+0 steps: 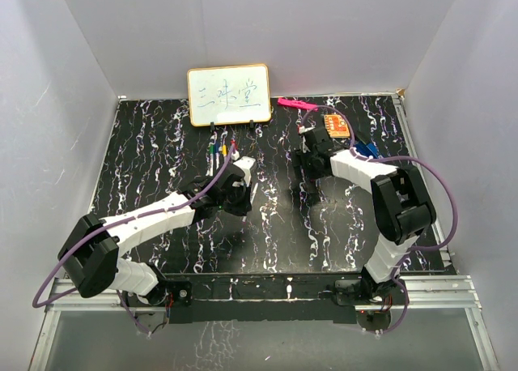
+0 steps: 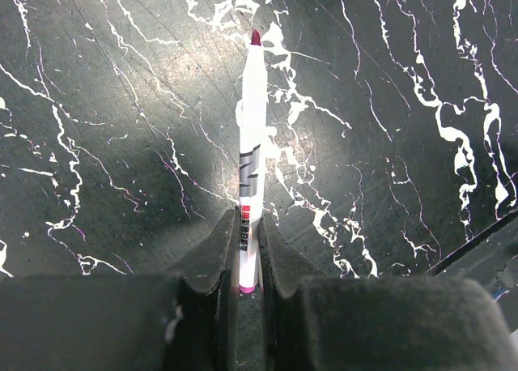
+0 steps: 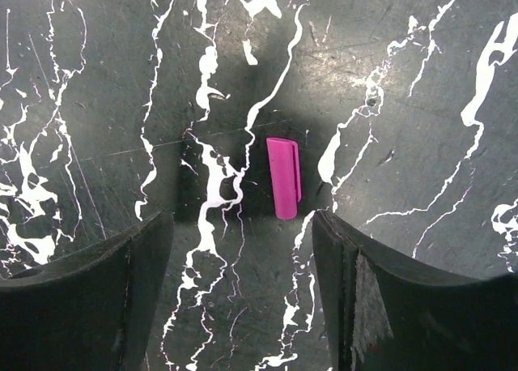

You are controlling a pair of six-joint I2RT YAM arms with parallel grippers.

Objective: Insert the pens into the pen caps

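My left gripper (image 2: 247,213) is shut on the rear end of a white pen (image 2: 252,136). The pen points away over the table, its dark red tip (image 2: 256,37) bare and its pink end between the jaws. In the top view this gripper (image 1: 245,194) is left of the table's centre. A magenta pen cap (image 3: 284,176) lies flat on the table. My right gripper (image 3: 241,221) hangs open over it, the cap just beyond the fingertips and nearer the right finger (image 3: 340,249). Nothing touches the cap. More pens and caps (image 1: 220,151) lie in front of the whiteboard.
A small whiteboard (image 1: 229,95) stands at the back of the black marbled table (image 1: 162,152). A bright pink bar (image 1: 296,104) lies to its right, with an orange card (image 1: 336,126) and a blue object (image 1: 365,151) behind the right arm. White walls enclose the table.
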